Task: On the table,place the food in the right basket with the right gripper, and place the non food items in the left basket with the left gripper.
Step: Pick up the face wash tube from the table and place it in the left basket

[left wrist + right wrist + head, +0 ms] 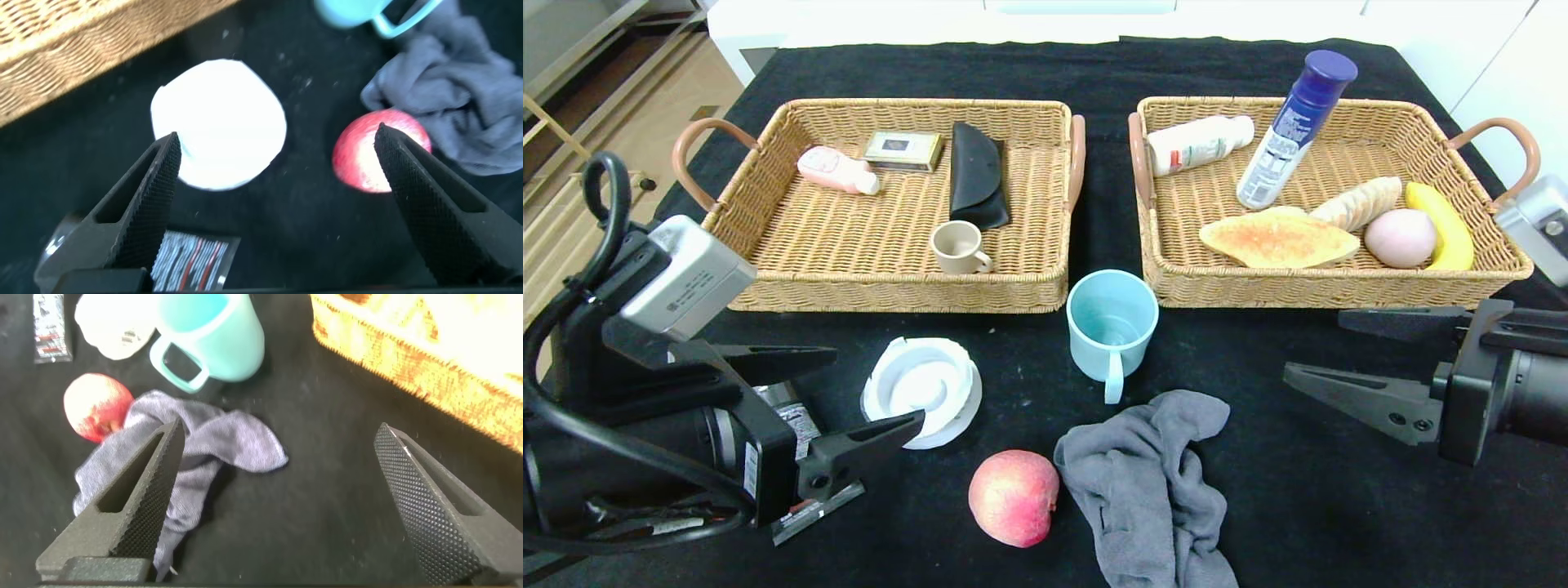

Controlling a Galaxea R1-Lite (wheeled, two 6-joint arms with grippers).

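Observation:
The red-pink peach lies on the black table near the front, touching a grey cloth. It also shows in the left wrist view and the right wrist view. The striped croissant lies in the right basket. My left gripper is open and empty, low over a white round dish, left of the peach; the left wrist view shows it too. My right gripper is open and empty in front of the right basket, over bare cloth.
The right basket also holds a flat toast, pink ball, banana, white bottle and spray can. The left basket holds a pink bottle, box, black pouch and beige cup. A teal mug and a sachet are on the table.

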